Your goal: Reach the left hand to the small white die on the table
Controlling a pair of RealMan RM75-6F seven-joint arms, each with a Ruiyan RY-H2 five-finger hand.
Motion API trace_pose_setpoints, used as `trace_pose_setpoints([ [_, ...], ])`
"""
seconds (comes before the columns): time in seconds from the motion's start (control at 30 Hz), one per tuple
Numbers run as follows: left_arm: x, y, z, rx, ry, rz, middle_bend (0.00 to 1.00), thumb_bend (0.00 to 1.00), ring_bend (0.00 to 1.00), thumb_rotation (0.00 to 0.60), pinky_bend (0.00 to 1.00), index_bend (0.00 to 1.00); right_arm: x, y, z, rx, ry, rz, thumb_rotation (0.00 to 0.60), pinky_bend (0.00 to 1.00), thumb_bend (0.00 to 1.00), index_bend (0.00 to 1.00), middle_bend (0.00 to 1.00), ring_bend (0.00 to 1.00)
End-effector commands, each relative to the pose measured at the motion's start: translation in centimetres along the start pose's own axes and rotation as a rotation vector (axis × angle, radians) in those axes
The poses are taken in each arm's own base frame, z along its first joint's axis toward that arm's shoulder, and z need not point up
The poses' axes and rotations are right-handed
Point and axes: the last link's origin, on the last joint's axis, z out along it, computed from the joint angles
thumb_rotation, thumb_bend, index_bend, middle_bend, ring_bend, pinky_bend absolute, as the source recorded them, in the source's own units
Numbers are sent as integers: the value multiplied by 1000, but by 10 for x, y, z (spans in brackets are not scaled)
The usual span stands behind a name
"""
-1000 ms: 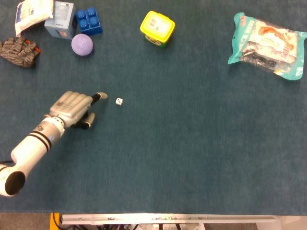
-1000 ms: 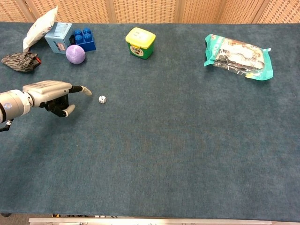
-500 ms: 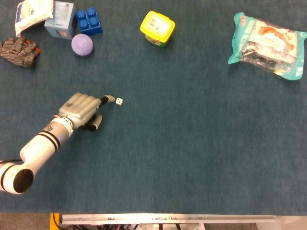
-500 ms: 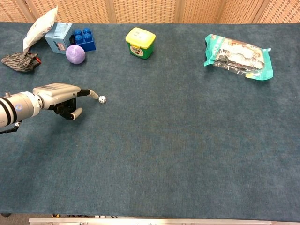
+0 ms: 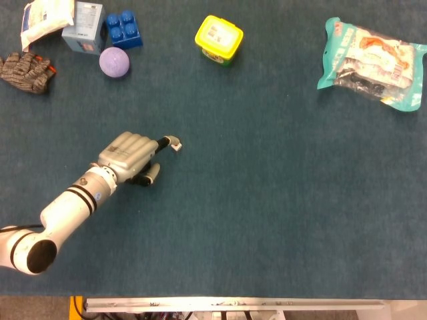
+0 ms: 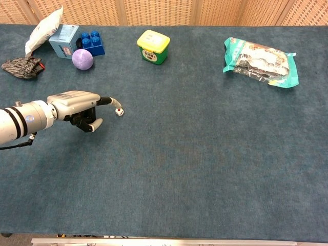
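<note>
Left hand [image 6: 77, 105], knuckles up, is lying low over the table [image 6: 205, 169], one finger [image 6: 110, 101] extended, the others curled under, holding nothing. The fingertip is meeting the die [image 6: 119, 111] from its left; contact looks made, though head view shows only a sliver of die [image 5: 177, 147] past the tip. Die is sitting left of table centre, well apart from the ball [image 6: 82, 59] and the yellow tub [image 6: 153, 46]. Step in hand, judged: reach nearly complete; best finished by stopping the advance, as further pushing would only tip the die over. Against one second earlier: hand is further right and has closed a clear gap; die is shifted slightly rightward, apparently nudged. Right hand is appearing in neither view.
</note>
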Motion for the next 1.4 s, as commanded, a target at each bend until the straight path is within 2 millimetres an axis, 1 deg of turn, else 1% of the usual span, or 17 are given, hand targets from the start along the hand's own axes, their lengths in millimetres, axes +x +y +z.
trace_pose_setpoints([
  [0.03,1,2,-1,-6,10,15,1000,601,1000,600,1000,127,0,1,0,-2,-1,1,600,328,437,150,338,296],
  [0.33,-2,-10,1,45,-11,36,1000,600,1000,600,1000,126,-1,3,0,-5,-5,2,600,328,438,150,338,296],
  [0.47,-5,-12,3,56,-25,38,1000,601,1000,600,1000,126,-2,3,0,-6,-6,2,600,328,437,150,338,296],
  [0.6,-6,-9,4,46,-30,34,1000,600,1000,600,1000,126,-1,5,0,-9,-4,2,600,328,437,150,338,296],
  [1.07,-6,19,2,-46,-29,11,1000,601,1000,600,1000,125,-1,10,-3,-23,-1,4,600,328,437,150,338,296],
  [1.13,-5,20,1,-51,-21,16,1000,601,1000,600,1000,125,-1,10,-3,-24,-3,4,600,328,438,150,338,296],
  [1.23,-1,18,-1,-41,12,14,1000,601,1000,600,1000,122,-2,10,-2,-25,-5,3,600,328,438,150,338,296],
  [1.33,3,9,-9,-7,61,5,1000,599,999,600,1000,96,-3,10,0,-24,-12,1,600,328,438,150,338,296],
  [1.4,6,-1,-18,31,119,-6,951,595,941,600,974,63,-4,9,2,-22,-16,0,600,328,437,150,338,296],
])
